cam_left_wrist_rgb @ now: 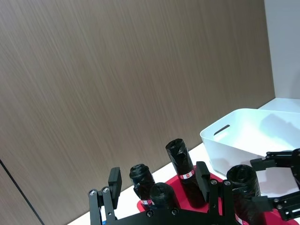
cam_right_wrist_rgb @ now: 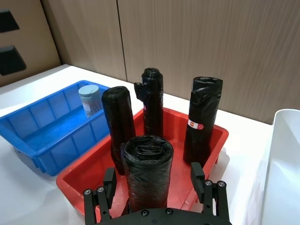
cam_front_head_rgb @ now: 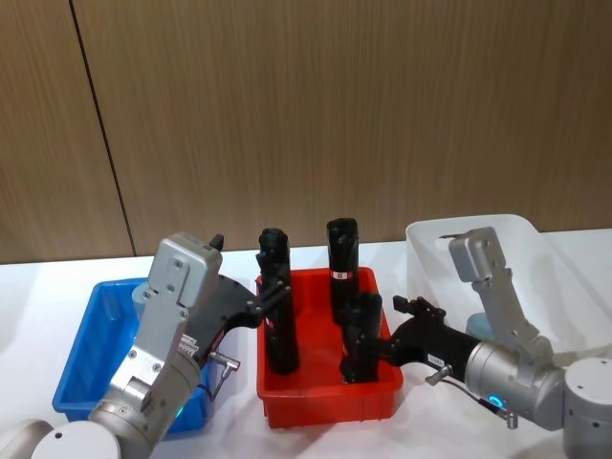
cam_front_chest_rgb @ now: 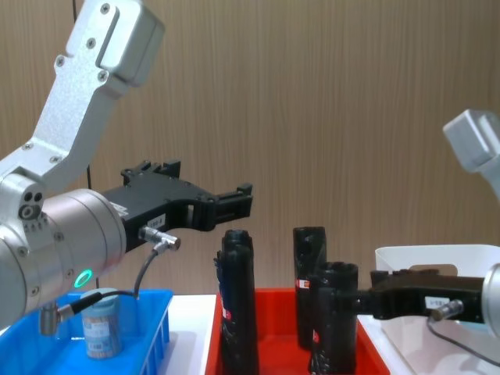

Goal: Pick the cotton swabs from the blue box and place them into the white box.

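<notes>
Sitting untouched in the bright blue slotted plastic crate [cam_right_wrist_rgb: 44, 124], the small clear blue-lidded tub of cotton swabs [cam_right_wrist_rgb: 89, 99] means not every tub looks delivered yet to the glossy white plastic bin [cam_left_wrist_rgb: 243, 133]. Both the left gripper [cam_left_wrist_rgb: 159, 185] and right gripper [cam_right_wrist_rgb: 154, 180] hover with jaws spread and empty near the red tray [cam_right_wrist_rgb: 206, 140] of tall black cylinders [cam_right_wrist_rgb: 202, 119], beside that crate.

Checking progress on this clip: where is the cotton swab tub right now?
The cotton swab tub stands upright in the blue box, at its far end near the wall, on the robot's left beside the red tray.

In front of you a red tray [cam_front_head_rgb: 325, 402] sits on the white table [cam_front_head_rgb: 57, 277], and four tall black cylinders [cam_right_wrist_rgb: 148, 173] stand upright inside it. Each cylinder you can see from the side carries a red-white label [cam_right_wrist_rgb: 196, 124] around its body. Behind the table you see a brown wood-grain wall [cam_front_head_rgb: 306, 115].
</notes>
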